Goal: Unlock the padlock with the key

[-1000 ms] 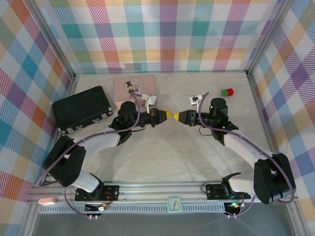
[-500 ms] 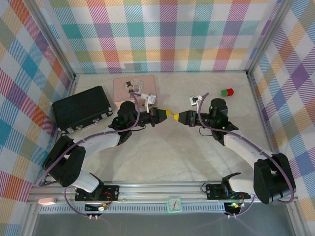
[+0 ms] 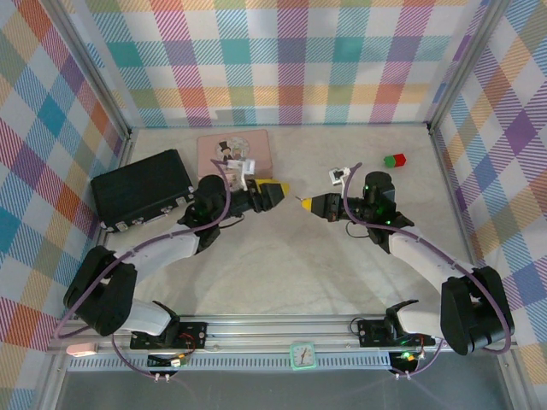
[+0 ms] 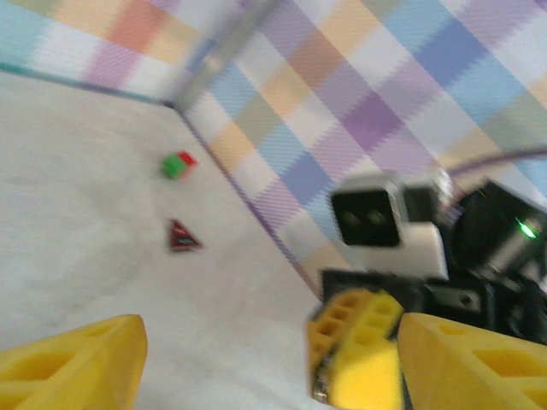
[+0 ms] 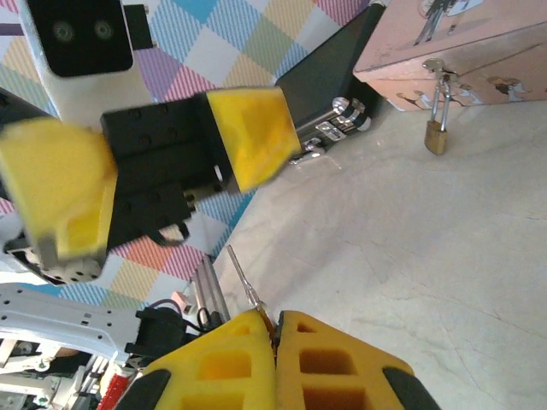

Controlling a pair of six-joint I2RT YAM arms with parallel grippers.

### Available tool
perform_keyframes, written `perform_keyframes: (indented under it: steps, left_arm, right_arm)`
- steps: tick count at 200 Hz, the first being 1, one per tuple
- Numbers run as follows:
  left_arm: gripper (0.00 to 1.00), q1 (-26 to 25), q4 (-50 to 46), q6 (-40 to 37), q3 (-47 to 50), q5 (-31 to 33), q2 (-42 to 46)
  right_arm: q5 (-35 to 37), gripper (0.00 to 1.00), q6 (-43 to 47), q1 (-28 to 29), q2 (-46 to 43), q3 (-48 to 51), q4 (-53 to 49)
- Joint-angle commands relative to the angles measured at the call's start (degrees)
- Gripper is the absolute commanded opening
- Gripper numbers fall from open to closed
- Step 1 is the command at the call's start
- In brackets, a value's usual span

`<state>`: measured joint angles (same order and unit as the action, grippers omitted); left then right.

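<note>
- Right tool [image 5: 275, 342]: fingers pressed together, pinching the key [image 5: 244, 284]. The key's thin shaft sticks out past the fingertips.
- Left tool [image 4: 273, 342]: fingers spread wide and holding nothing. It faces the right tool [image 3: 311, 204] across a small gap above the tabletop [image 3: 299, 273].
- Padlock [image 5: 437, 132]: hangs by its shackle from the hasp on the front of the pink tin [image 5: 479, 51]. The brass body is lowest, at or just above the tabletop; I cannot tell whether it touches.
- Key relation: in the right wrist view the padlock lies beyond the key and off to the right. The key's long axis points toward the left tool [image 5: 158, 171], not at the lock, so the right tool likely has to swing and re-aim.
- In the top view the left tool [image 3: 278, 190] sits just beside the tin [image 3: 256, 141], so the left arm is nearer. It is probably the one to steady the lock.
- Room: bare tabletop between the arms. The black case [image 3: 141, 190] crowds the tin's left side. The block [image 3: 394, 160] and the triangle [image 4: 181, 237] are well apart, to the right.
</note>
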<state>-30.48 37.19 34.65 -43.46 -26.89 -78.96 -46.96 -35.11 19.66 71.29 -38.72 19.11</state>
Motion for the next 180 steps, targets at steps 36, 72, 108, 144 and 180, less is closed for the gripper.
perform_keyframes:
  steps: [36,72,108,144,180]
  left_arm:
    - [0.78,5.8,-29.5,-9.8,-5.1,20.4,-0.8]
    - [0.79,8.3,-34.0,-13.7,-7.0,24.7,-7.3]
    - [0.78,12.4,-35.0,-14.3,-9.5,23.6,-13.7]
    - [0.67,15.1,-34.0,-16.8,-12.9,20.8,-19.6]
    - [0.62,15.5,-31.9,-19.1,-16.4,14.7,-25.2]
  right_arm:
    - [11.7,0.00,10.6,3.3,-0.2,-4.1,-14.7]
    - [16.1,0.00,12.0,5.2,2.3,-5.5,-17.2]
    - [16.3,0.00,11.7,5.3,2.6,-5.2,-16.8]
    - [16.6,0.00,12.1,5.3,2.0,-4.7,-17.8]
    - [17.6,0.00,11.6,5.2,1.0,-3.8,-17.7]
